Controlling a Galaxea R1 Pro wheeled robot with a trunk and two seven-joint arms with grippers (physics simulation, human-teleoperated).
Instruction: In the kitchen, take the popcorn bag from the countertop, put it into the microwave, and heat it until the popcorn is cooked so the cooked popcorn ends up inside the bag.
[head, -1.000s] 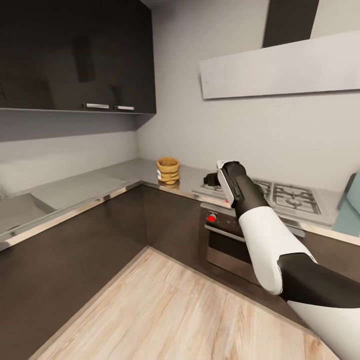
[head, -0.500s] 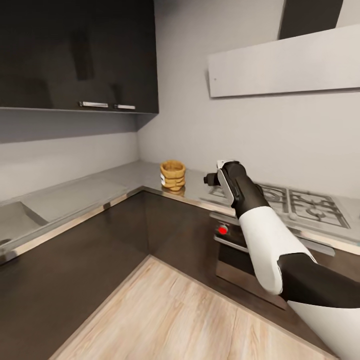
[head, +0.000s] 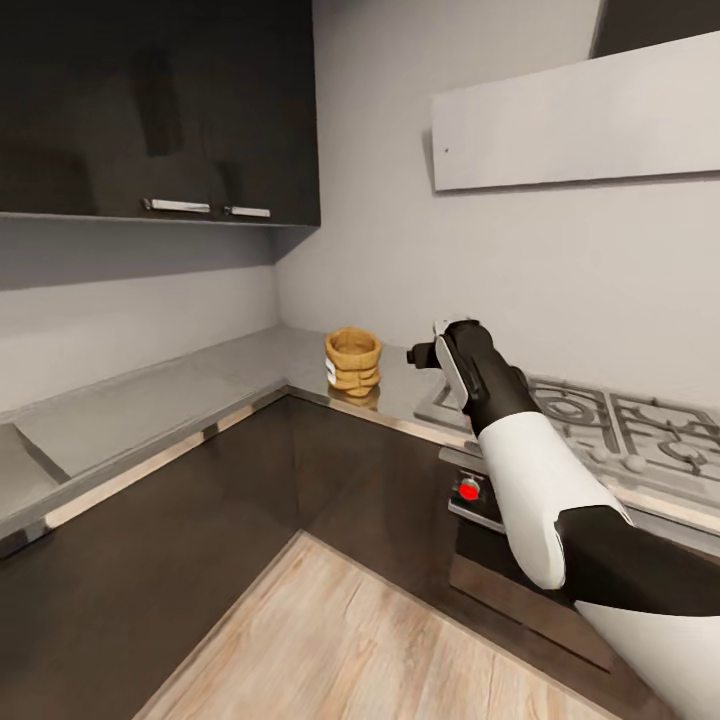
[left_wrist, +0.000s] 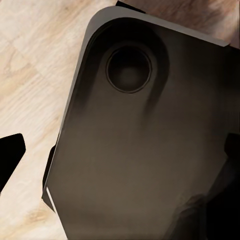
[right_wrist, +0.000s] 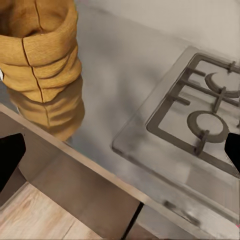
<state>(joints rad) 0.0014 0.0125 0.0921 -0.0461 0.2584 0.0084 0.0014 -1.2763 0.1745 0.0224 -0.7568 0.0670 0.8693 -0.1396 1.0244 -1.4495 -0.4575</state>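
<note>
Head view: the bag (head: 353, 361) is seen standing upright on the countertop (head: 250, 355), near the inner corner, centre of the frame. The right arm is raised from the lower right, its gripper (head: 420, 355) held just right of the bag and apart from it. The fingers are hidden behind the wrist here, so their spread cannot be read from this angle. The hob (head: 620, 430) is spread along the right edge, with the oven's red knob (head: 468, 490) below it. No microwave is to be seen.

Left wrist view: a dark rounded panel (left_wrist: 145, 140) of the robot's own body is shown close up, wood floor (left_wrist: 30, 65) at the left edge. A dark fingertip (left_wrist: 10, 155) is caught at the left border, another dark shape at the right border; the jaws are judged apart, nothing between them.

Right wrist view: the bag (right_wrist: 40, 47) is caught at the upper left, its reflection thrown on the countertop (right_wrist: 120, 90), the hob (right_wrist: 200, 120) at the right. Dark fingertips (right_wrist: 9, 157) are glimpsed at both lower corners, so the jaws are wide apart and empty.

The step in hand is judged to be the reach for the bag. It would be done well by centring the bag between the fingers first, then closing on the body below the rolled rim, gently enough that the sack is not crushed or tipped.
</note>
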